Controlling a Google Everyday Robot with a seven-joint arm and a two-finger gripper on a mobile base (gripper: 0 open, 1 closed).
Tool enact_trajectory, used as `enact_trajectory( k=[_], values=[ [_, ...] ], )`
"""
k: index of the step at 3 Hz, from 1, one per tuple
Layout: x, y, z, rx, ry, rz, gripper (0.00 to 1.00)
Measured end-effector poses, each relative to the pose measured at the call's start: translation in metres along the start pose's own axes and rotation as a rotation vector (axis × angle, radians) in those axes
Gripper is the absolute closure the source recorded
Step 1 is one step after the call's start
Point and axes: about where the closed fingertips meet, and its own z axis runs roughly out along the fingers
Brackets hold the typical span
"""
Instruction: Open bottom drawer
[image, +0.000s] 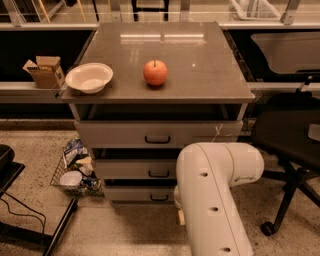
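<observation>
Beneath the tabletop (200, 75), lowest of three, the bottom drawer (135, 192) looks rigid metal, likely free-sliding; take its black handle (159, 198). Just beside it, the tool (180, 216) sits behind the arm (215, 200), state impossible to tell.

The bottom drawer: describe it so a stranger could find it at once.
Find the grey cabinet with the apple on top; three drawers stack down its front. The bottom drawer is the lowest, nearest the floor, and looks smallest; the gripper sits at its right end, mostly hidden by the arm.
</observation>
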Motion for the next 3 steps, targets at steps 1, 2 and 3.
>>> enact_trajectory(
  k=[1, 2, 3],
  values=[
    [0.002, -0.016, 0.008, 0.014, 0.020, 0.042, 0.00],
    [0.000, -0.021, 0.018, 0.012, 0.031, 0.072, 0.18],
    [0.003, -0.005, 0.002, -0.011, 0.017, 0.101, 0.49]
  ],
)
